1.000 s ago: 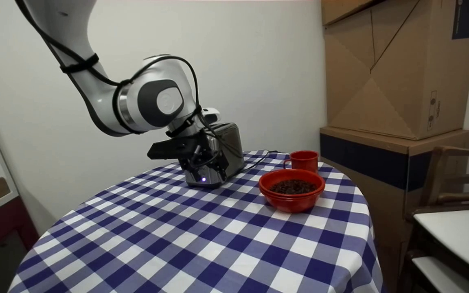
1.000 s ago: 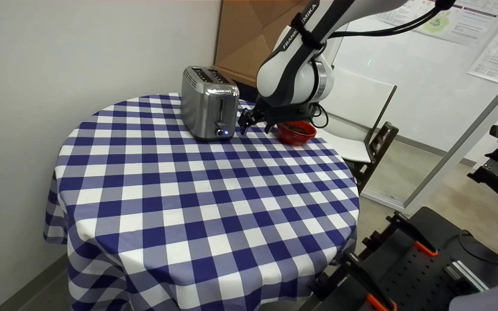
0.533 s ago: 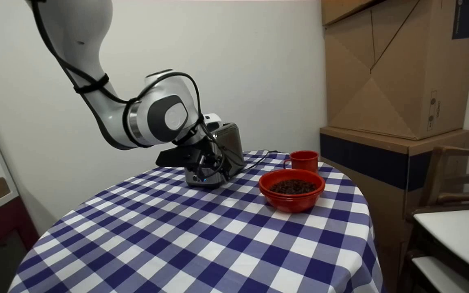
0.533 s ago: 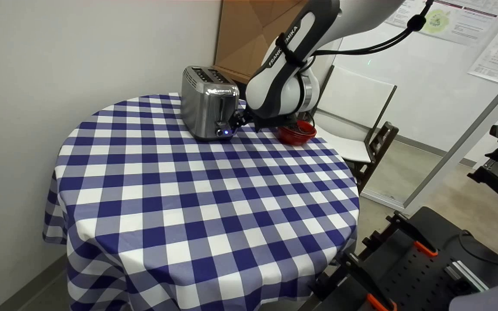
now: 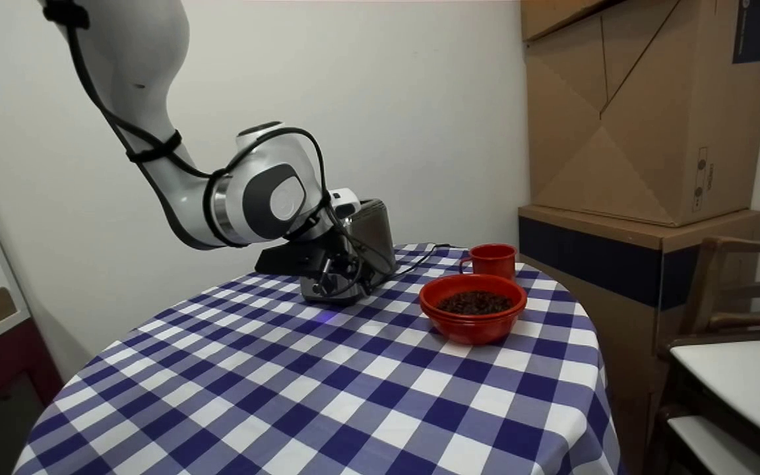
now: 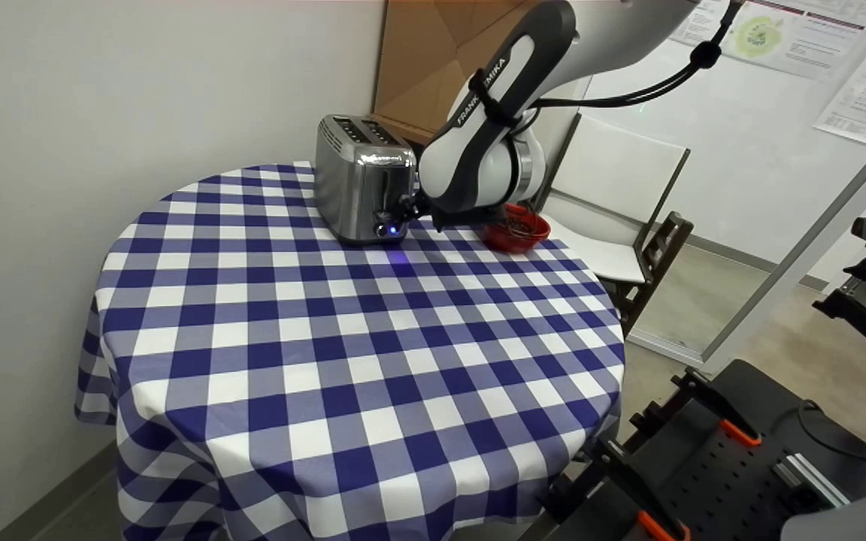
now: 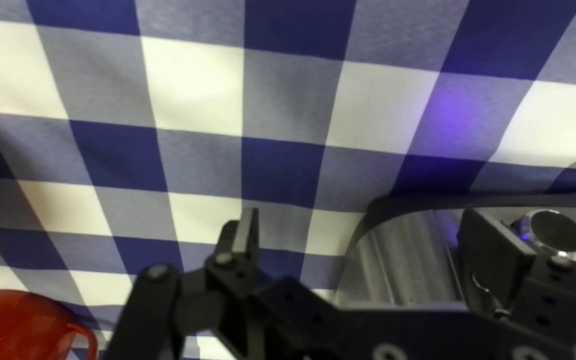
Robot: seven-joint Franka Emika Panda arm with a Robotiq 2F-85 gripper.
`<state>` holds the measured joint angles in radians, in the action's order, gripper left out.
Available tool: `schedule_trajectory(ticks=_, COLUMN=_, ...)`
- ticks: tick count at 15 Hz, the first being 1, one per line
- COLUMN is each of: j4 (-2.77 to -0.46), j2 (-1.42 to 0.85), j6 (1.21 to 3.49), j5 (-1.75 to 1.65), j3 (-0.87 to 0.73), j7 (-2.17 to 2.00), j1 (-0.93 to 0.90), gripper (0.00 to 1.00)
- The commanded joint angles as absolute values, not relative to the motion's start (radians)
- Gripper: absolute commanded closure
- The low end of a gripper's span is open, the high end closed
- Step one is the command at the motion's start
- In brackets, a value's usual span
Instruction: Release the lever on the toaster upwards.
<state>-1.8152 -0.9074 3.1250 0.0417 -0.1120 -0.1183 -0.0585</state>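
The silver toaster (image 6: 339,188) stands on a checked tablecloth; it also shows in an exterior view (image 5: 377,227) and at the lower right of the wrist view (image 7: 408,255). Its lever (image 6: 382,216) sits low in the front slot, partly hidden by my finger. My gripper (image 7: 370,240) is open, with nothing between its fingers. In the wrist view, one finger (image 7: 493,255) is in front of the toaster's front face, beside the knob (image 7: 553,232). The other finger (image 7: 248,232) is over the cloth beside the toaster. I cannot tell whether the finger touches the lever.
Stacked red bowls (image 5: 472,330) with dark beans stand beside the toaster, and a red mug (image 5: 493,260) is behind them. A black cord (image 5: 423,258) runs behind the toaster. A wall and cardboard boxes (image 5: 617,132) stand behind the table.
My gripper has moved down and in toward the toaster's front, its finger now by the lever. A purple glow now falls on the cloth before the toaster. The toaster has not moved.
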Motion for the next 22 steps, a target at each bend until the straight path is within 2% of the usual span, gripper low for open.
schedule_trajectory(ticks=1, j4=-1.78, j2=-0.927, j6=3.108, j5=0.064, j3=-0.097, j7=-0.131, j1=-0.054, gripper=0.0)
schedule_trajectory(ticks=16, j4=-1.755, j2=-0.931, j6=3.006, j5=0.066, j3=-0.106, j7=-0.156, j1=-0.062, gripper=0.0)
schedule_trajectory(ticks=22, j4=-1.75, j2=-0.94, j6=3.052, j5=0.065, j3=-0.094, j7=-0.149, j1=-0.051, gripper=0.0)
